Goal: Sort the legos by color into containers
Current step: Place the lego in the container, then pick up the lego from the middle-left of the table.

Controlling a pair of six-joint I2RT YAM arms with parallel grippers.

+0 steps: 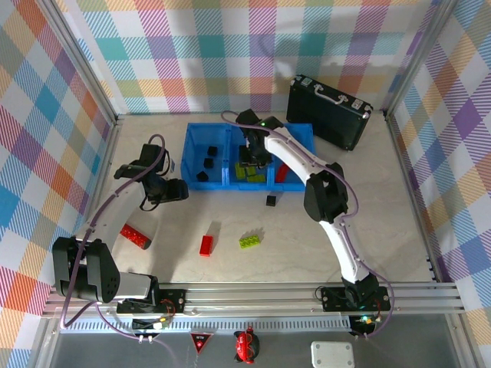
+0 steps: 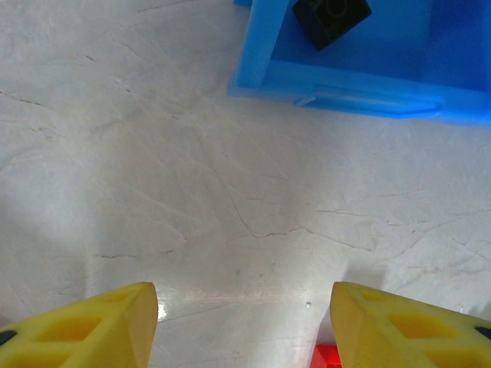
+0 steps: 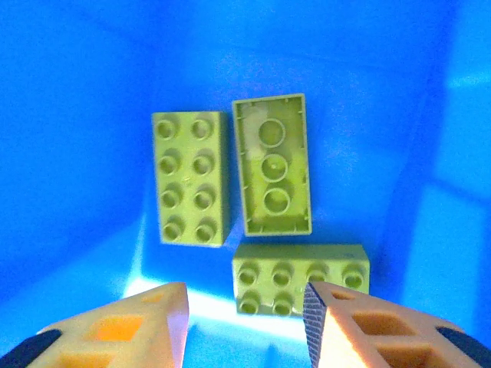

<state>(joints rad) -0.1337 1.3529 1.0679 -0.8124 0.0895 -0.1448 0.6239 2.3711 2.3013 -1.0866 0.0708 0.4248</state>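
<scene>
Legos are sitting partly sorted in the top view: black cubes (image 1: pixel 207 164) are lying in the left compartment of the blue tray (image 1: pixel 187 157), lime bricks (image 1: pixel 249 174) in the middle one and a red piece (image 1: pixel 281 173) in the right one. Three are waiting loose on the desk (image 1: pixel 368 230): a lone black cube (image 1: pixel 271 200), a loose lime brick (image 1: pixel 249 240) and a red brick (image 1: pixel 206 244); a speckled red cylinder is lying by the left arm. The right tool (image 1: pixel 249 157) is hanging over the middle compartment, and the left tool (image 1: pixel 175 190) is hovering beside the tray's left end. The black case (image 1: pixel 330 111) is standing behind the tray, blocking nothing. In the left wrist view, the left tool is gaping open and empty over bare desk. In the right wrist view, the right tool is standing open, holding nothing, above three lime bricks.
</scene>
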